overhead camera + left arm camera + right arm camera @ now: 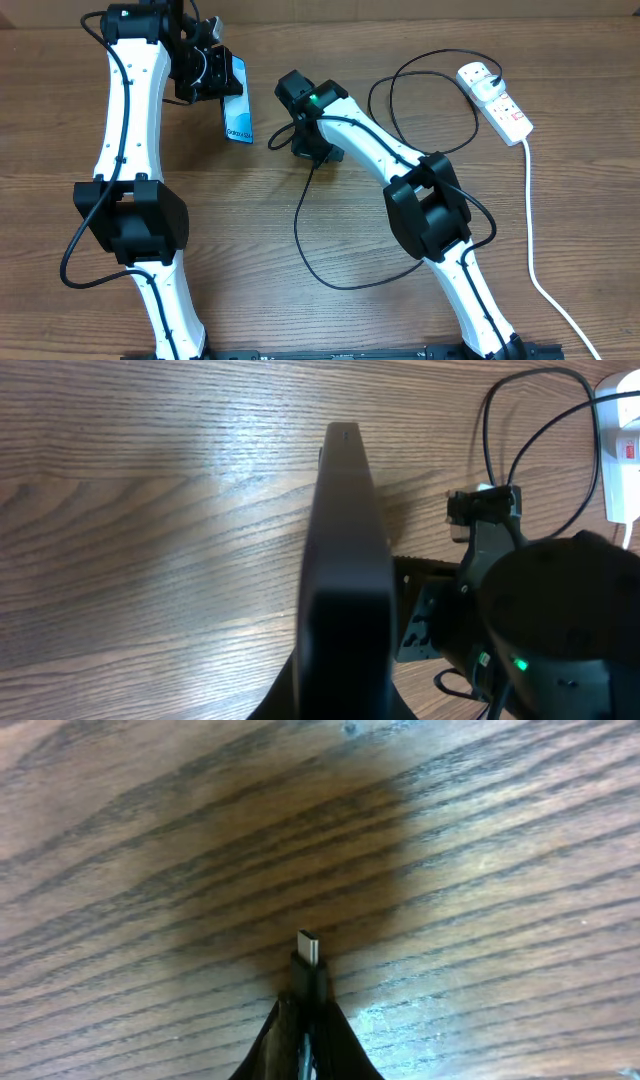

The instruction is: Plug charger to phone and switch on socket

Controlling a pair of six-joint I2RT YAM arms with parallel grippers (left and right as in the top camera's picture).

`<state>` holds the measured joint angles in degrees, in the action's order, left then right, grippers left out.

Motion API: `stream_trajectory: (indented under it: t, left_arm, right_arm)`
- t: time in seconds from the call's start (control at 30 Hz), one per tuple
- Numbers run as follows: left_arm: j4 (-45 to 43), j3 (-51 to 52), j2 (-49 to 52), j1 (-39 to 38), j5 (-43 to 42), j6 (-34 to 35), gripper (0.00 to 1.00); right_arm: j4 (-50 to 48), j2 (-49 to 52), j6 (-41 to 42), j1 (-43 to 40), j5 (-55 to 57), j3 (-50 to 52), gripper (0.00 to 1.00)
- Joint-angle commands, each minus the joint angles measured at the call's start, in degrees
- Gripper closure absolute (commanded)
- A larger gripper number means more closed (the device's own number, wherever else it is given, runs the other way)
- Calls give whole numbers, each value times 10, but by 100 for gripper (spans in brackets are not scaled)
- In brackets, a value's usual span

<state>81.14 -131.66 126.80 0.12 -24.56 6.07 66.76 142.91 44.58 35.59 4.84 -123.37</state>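
The phone (236,112), with a light blue screen, is held tilted in my left gripper (215,72) at the upper left. In the left wrist view it shows edge-on as a dark slab (345,560). My right gripper (310,145) sits just right of the phone, shut on the connector end of the black charger cable (310,230). In the right wrist view the silver connector tip (309,948) sticks out past my shut fingers (308,1010) above bare wood. The white socket strip (495,100) lies at the upper right with the charger's plug (477,72) in it.
The black cable loops across the table's middle (400,95) and down under my right arm. The socket's thick white cord (530,250) runs down the right side to the front edge. The socket and cable also show in the left wrist view (620,450).
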Motion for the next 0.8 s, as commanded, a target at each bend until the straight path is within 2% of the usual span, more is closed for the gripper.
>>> stream_trajectory:
  t: [0.0,0.13,0.23,0.33,0.47,0.5,0.63,0.77]
  left_arm:
    - [1,-4,4,3,-4,8,96]
    - [1,-4,4,3,-12,7,96]
    - [2,-4,4,3,-45,-7,96]
    - [1,-4,4,3,-120,-33,96]
    - [-7,-4,4,5,-232,-60,96]
    - [-15,-5,4,7,-287,-63,96]
    - [-47,-5,4,12,-395,-62,96]
    - [-93,-5,4,24,-454,-33,96]
  right_arm:
    - [-12,19,-28,-24,-50,8,96]
    - [-3,-28,-32,-60,-132,7,96]
    - [-2,-67,-84,-92,-215,7,96]
    - [0,-99,-158,-124,-335,7,96]
    - [23,-120,-195,-156,-422,7,96]
    - [38,-124,-220,-167,-459,7,96]
    - [67,-131,-267,-171,-496,7,96]
    - [108,-147,-316,-170,-511,7,96]
